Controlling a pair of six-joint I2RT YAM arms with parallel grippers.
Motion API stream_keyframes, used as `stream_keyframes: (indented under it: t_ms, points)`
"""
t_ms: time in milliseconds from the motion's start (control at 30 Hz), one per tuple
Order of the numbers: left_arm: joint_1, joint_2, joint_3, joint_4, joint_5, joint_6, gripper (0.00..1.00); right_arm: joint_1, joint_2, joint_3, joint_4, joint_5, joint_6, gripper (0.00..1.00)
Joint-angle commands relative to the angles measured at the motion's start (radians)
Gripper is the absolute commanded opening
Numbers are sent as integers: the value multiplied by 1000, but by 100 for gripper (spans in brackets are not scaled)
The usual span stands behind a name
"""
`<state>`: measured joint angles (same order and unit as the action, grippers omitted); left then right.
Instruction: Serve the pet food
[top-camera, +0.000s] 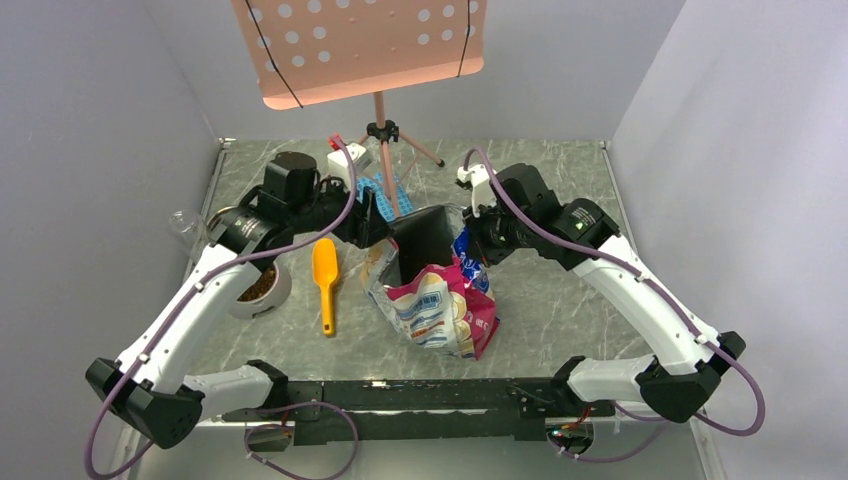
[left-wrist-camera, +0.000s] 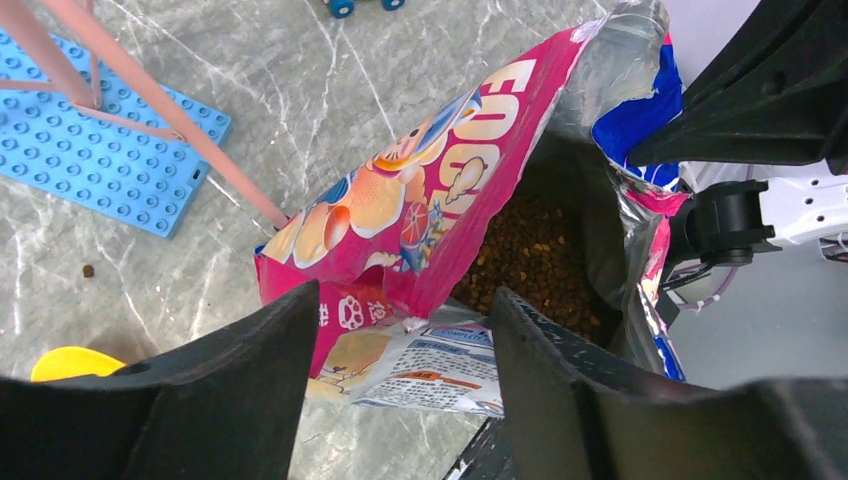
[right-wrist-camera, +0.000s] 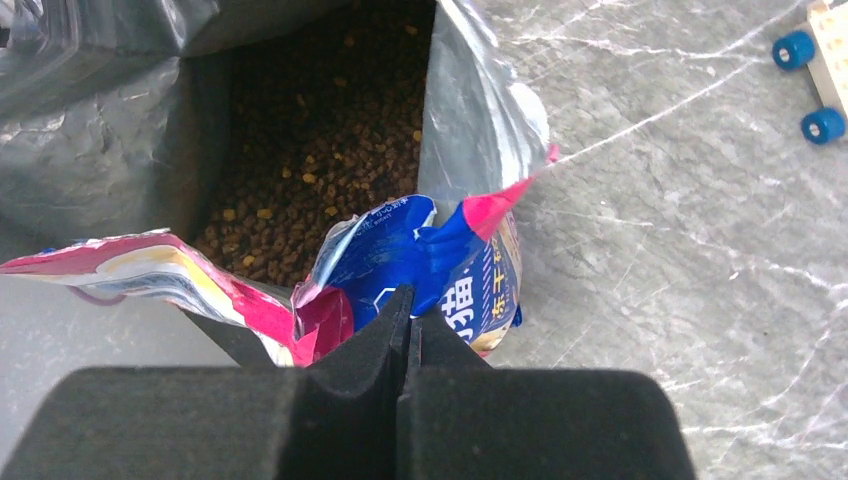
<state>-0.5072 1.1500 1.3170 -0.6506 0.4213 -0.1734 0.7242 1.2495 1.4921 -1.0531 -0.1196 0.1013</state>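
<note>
The pet food (left-wrist-camera: 530, 255) is dark brown kibble lying inside the opened pink-and-blue foil bag (top-camera: 440, 300) at the table's middle; the right wrist view also looks down on the pet food (right-wrist-camera: 310, 150). My right gripper (right-wrist-camera: 405, 300) is shut on the bag's blue right rim (right-wrist-camera: 400, 250) and holds the mouth open. Over the bag's left side my left gripper (left-wrist-camera: 405, 295) stands open, its jaws either side of the pink flap (left-wrist-camera: 420, 200) without touching it. In the top view the left gripper (top-camera: 378, 215) and right gripper (top-camera: 478, 235) flank the dark bag mouth.
A yellow scoop (top-camera: 325, 275) lies on the table left of the bag. Under the left arm stands a bowl (top-camera: 283, 290) with some kibble in it. A blue studded plate (left-wrist-camera: 90, 160) and the pink music stand's legs (left-wrist-camera: 170, 120) are behind the bag.
</note>
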Motion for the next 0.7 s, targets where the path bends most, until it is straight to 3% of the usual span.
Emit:
stream_keyframes:
  t_ms: [0, 100, 167, 267, 300, 333, 467, 667]
  points:
    - [-15, 45, 35, 0, -57, 2, 62, -10, -36, 41, -19, 114, 85, 0]
    - [-15, 51, 28, 2, -130, 2, 48, -9, -42, 47, -58, 139, 106, 1]
    - [-15, 68, 37, -2, -148, -2, 33, -8, -50, 53, -74, 150, 122, 11]
    - [-16, 96, 55, -6, -138, -42, 14, -1, -42, 98, -132, 183, 160, 46]
    - [-16, 102, 57, -3, -133, -54, 8, 16, -30, 132, -182, 201, 178, 67]
    - [-16, 107, 61, -7, -140, -68, 3, 48, -13, 174, -220, 233, 200, 73]
    - [-15, 115, 86, -58, -249, -146, 0, 199, -7, 281, -270, 293, 302, 77]
    - [-16, 130, 115, -110, -289, -234, 0, 314, -99, 117, -90, 207, 347, 72]
